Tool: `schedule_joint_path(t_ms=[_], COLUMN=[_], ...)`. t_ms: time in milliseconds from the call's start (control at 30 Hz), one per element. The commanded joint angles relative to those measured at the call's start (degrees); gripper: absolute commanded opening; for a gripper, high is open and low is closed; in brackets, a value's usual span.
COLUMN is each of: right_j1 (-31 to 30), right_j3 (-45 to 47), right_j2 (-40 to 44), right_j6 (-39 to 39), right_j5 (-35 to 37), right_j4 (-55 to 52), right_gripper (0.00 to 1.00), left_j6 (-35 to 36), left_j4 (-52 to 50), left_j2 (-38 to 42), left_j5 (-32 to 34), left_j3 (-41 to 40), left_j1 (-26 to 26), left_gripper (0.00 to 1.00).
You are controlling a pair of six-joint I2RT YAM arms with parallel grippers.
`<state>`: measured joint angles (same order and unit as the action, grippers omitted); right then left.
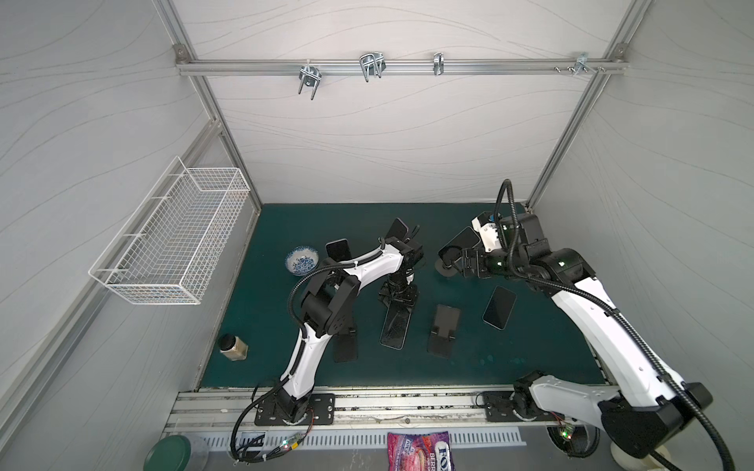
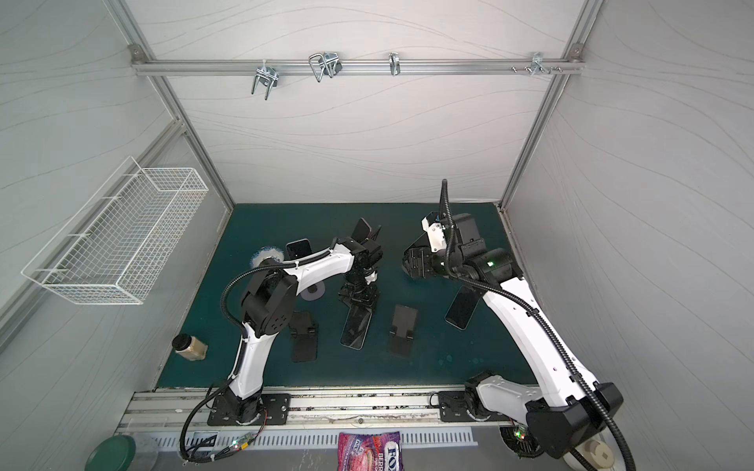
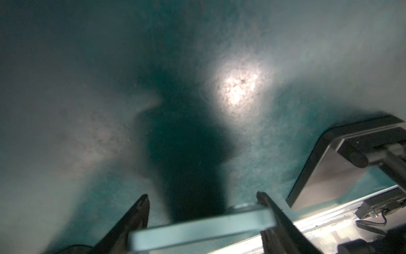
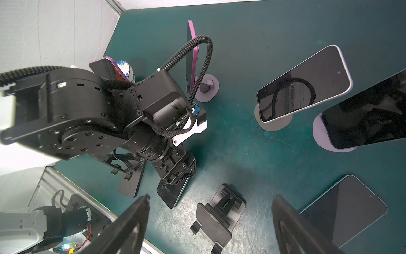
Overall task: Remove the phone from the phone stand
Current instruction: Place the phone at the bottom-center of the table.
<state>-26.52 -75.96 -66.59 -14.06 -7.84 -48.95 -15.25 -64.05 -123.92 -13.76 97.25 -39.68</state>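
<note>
My left gripper (image 1: 398, 301) is clenched on the far end of the phone (image 1: 395, 330). The phone lies on the green mat (image 1: 530, 359) between two black folding stands, one in the open (image 1: 444, 330) and one partly behind my left arm (image 2: 304, 336). Both cradles are bare. From above I cannot tell whether the gripped end is lifted off the mat.

The left wrist view is dark and blurred. It gives me the phone's pale edge spanning the gap between the two fingers (image 3: 136, 220), with the mat close beneath.

The right wrist view gives me more. It shows the left gripper's fingers closed over the phone's end and purple edges on two upright phones (image 4: 193, 55). Two dark-screened phones (image 4: 305, 83) are propped on round stands (image 4: 274, 125), and a flat phone (image 4: 345, 211) lies on the mat. My right gripper (image 4: 211, 198) hangs above the mat, its jaws spread wide with nothing between them.

In a top view the blue-and-white bowl (image 1: 302, 261) shows whole. In a top view where my left arm crosses it, only its far rim (image 2: 265, 252) shows.

The only writing I can read is on the candy bag (image 1: 420, 450) at the front, off the mat. It says "FOX" and "BERR".
</note>
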Motion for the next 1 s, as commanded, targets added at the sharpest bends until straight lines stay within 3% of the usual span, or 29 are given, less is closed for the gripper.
schedule_joint_path(t_ms=[0,967], right_j1=[0.24,1.12], right_j3=[0.02,2.48], right_j2=[0.14,0.39], right_j6=[0.35,0.88], right_j5=[-0.26,-0.20], right_j4=[-0.18,0.61], right_gripper=[0.88,0.88], left_j6=[1.42,1.16], left_j4=[-1.21,2.70], left_j2=[-1.58,-1.91], left_j5=[0.38,1.18], left_j3=[2.44,-1.08], left_j1=[0.39,0.43], left_gripper=[0.47,0.54])
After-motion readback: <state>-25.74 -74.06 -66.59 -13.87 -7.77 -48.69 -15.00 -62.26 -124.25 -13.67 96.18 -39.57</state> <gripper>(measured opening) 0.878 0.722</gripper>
